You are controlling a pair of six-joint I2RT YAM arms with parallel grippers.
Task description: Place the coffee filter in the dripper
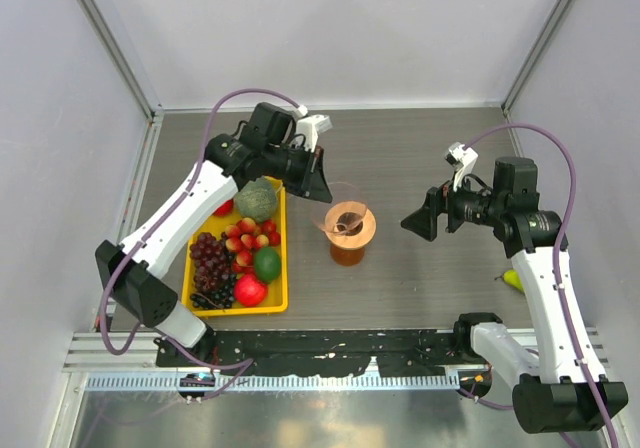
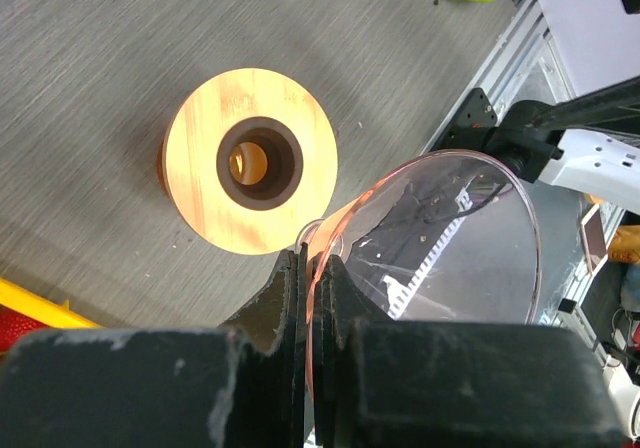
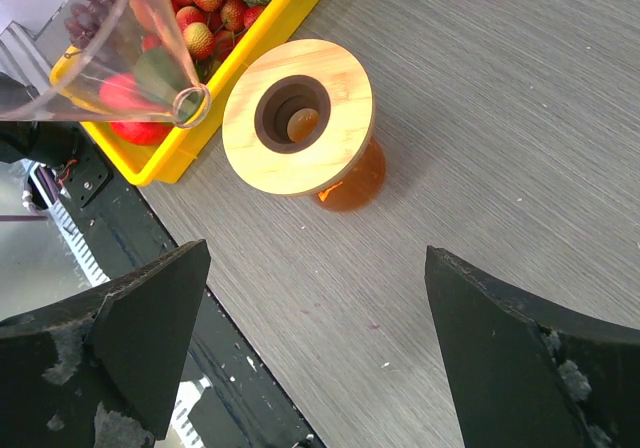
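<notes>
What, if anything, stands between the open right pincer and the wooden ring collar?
Nothing visible: only bare table lies between the right pincer and the ring collar. The clear cone, pinched by the left pincer, hangs off to the side.

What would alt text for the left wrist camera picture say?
The left hand is shut on the rim of a clear cone bowl, holding it beside a tan wooden ring collar with a dark centre hole. A grey table lies beneath.
</notes>
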